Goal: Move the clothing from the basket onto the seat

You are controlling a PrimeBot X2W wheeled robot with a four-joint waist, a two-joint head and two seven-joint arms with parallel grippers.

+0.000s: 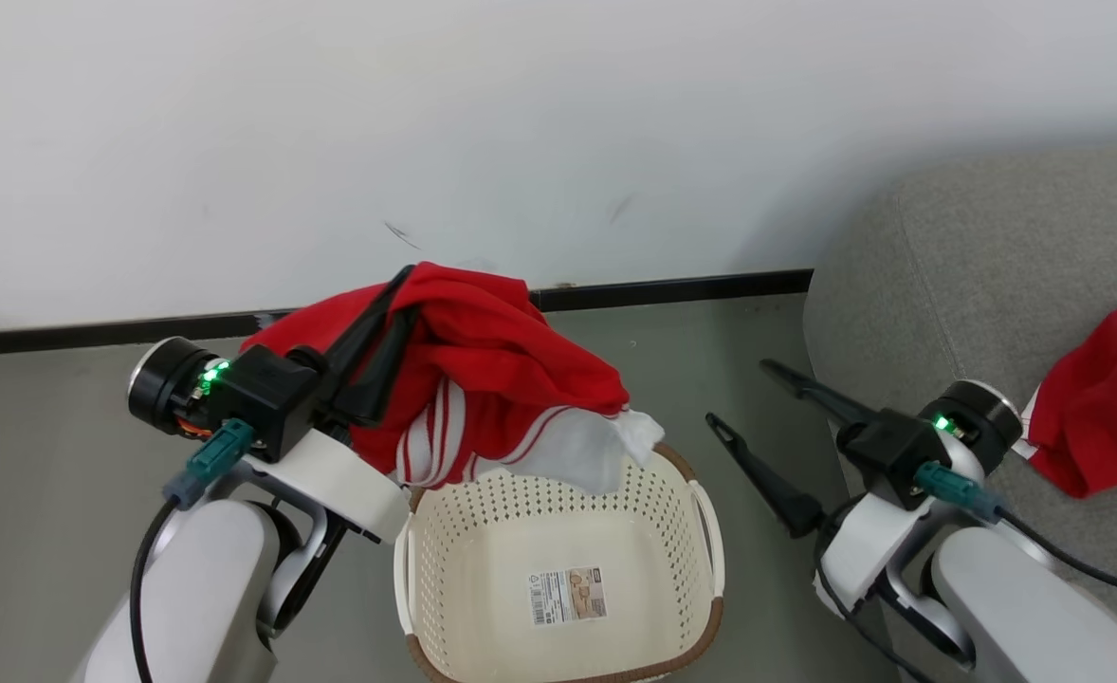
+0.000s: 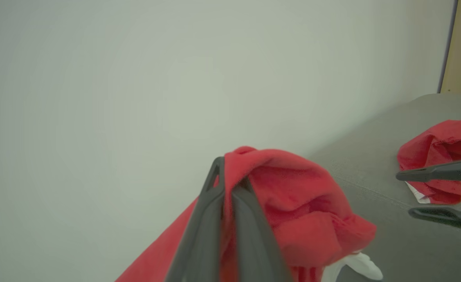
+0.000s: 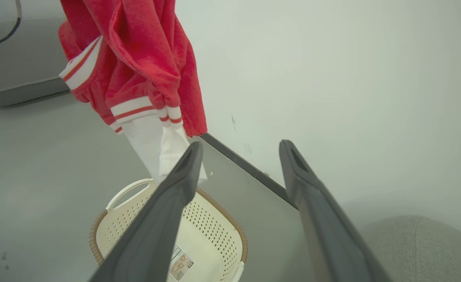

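Note:
My left gripper (image 1: 399,289) is shut on a red garment (image 1: 502,351) with red-and-white striped trim and a white panel. The garment hangs above the far rim of the cream basket (image 1: 701,531), its white end dipping just inside. The left wrist view has the fingers (image 2: 215,196) pinched together in the red fabric (image 2: 301,203). In the basket I see only a label (image 1: 566,595). My right gripper (image 1: 741,394) stands open and holds nothing, between basket and seat (image 1: 976,285). A second red garment (image 1: 1099,398) lies on the seat. The right wrist view has the hanging garment (image 3: 144,58) over the basket (image 3: 215,219).
A white wall with a black skirting strip (image 1: 672,285) runs close behind the basket. Grey floor (image 1: 46,455) lies to the basket's left. The seat's rounded corner (image 1: 843,285) stands just right of the basket, beside my right arm.

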